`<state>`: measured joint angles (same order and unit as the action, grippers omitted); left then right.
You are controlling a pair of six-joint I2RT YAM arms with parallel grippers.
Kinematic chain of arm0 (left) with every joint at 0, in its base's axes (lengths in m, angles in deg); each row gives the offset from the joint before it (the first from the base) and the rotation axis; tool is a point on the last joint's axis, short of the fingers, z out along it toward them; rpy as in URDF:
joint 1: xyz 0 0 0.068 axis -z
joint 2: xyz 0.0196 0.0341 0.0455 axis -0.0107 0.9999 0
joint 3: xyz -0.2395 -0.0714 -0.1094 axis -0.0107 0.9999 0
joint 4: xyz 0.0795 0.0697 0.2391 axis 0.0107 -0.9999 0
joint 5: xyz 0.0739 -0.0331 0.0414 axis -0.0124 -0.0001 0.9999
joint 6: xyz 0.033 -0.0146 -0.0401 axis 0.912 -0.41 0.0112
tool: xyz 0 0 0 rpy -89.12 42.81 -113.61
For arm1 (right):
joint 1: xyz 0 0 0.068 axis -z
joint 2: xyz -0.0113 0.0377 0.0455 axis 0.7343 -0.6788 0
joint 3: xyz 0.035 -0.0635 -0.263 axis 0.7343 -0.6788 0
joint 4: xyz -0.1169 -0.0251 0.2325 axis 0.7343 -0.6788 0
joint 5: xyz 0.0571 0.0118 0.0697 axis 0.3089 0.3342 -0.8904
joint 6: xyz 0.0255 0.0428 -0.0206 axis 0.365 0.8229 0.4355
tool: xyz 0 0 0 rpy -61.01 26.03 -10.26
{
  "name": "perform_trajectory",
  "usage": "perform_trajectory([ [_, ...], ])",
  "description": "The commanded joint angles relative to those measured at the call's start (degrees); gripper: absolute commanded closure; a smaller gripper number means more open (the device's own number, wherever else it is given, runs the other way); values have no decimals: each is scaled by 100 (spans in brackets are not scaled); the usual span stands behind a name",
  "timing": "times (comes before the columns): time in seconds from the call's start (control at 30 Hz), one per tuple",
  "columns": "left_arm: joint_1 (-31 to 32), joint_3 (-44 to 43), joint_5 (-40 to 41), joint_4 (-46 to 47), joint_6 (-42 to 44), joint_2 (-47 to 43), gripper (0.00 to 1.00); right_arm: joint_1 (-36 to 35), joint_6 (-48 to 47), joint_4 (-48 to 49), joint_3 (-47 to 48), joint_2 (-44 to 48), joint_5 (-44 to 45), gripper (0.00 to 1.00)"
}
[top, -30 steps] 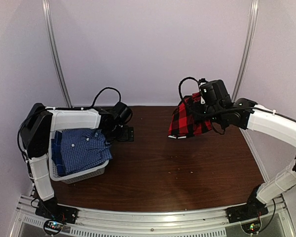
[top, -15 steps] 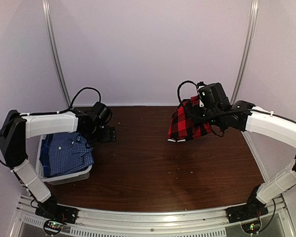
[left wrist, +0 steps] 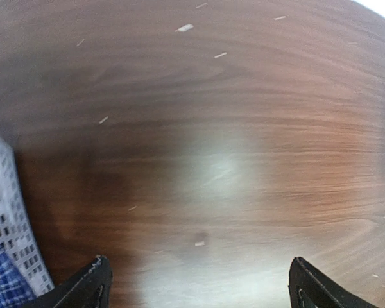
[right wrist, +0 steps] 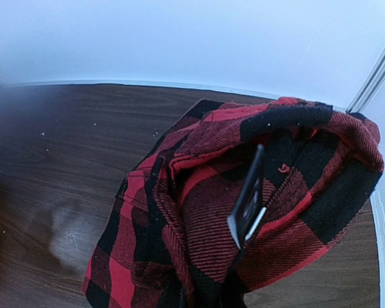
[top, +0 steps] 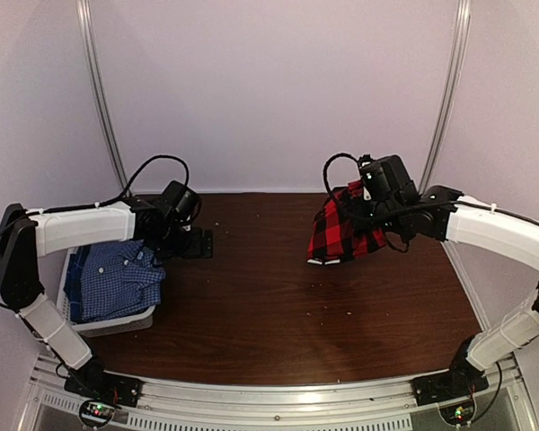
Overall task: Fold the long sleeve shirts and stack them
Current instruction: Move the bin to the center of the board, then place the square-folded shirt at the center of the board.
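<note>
The red-and-black plaid shirt [top: 340,232] hangs bunched from my right gripper [top: 366,214] at the back right, its lower edge above the table. In the right wrist view the plaid shirt [right wrist: 205,218] fills much of the frame, a dark label [right wrist: 247,204] sticks out of it, and my right gripper [right wrist: 226,296] is shut on the cloth with its fingers buried. The blue-and-white check shirt [top: 117,278] lies in the basket at the left. My left gripper [top: 194,242] is open and empty, low over bare wood just right of the basket; its jaws [left wrist: 202,289] stand wide apart.
The pale grey plastic basket [top: 112,323] sits at the table's left edge; its wall [left wrist: 6,212] and a bit of blue shirt [left wrist: 0,282] show at the left of the left wrist view. Dark wood table [top: 287,314] with small white specks. Purple walls close on three sides.
The basket with the blue shirt has slid left toward the table edge, and my left gripper has moved left with it. The right arm and plaid shirt have barely moved.
</note>
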<state>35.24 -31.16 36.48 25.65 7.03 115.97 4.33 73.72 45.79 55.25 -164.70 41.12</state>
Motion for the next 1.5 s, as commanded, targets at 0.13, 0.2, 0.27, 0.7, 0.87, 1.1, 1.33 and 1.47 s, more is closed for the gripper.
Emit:
perform_trajectory([
  [0.13,643,-1080,-623,625,715,377,2,131,338,-1022,-342,917,623,100],
  [0.2,785,-1286,-728,666,801,520,2,147,389,-1412,-397,1095,685,100],
  [0.27,900,-1421,-845,742,848,636,2,143,432,-1914,-366,1111,771,100],
  [0.7,951,-1274,-1400,1143,765,662,3,-287,12,-1692,1600,-2107,146,75],
  [0.87,867,-1198,-1489,1161,643,608,2,-278,-244,-1153,2600,-2891,-612,46],
  [1.1,826,-983,-1640,1328,496,536,2,-81,-127,-656,1922,-2192,-857,21],
  [1.33,826,-942,-1729,1379,258,772,2,376,18,-218,726,-1358,-1038,15],
  [1.47,769,-845,-1660,1314,-5,911,2,403,-14,-38,384,-1297,-1378,15],
])
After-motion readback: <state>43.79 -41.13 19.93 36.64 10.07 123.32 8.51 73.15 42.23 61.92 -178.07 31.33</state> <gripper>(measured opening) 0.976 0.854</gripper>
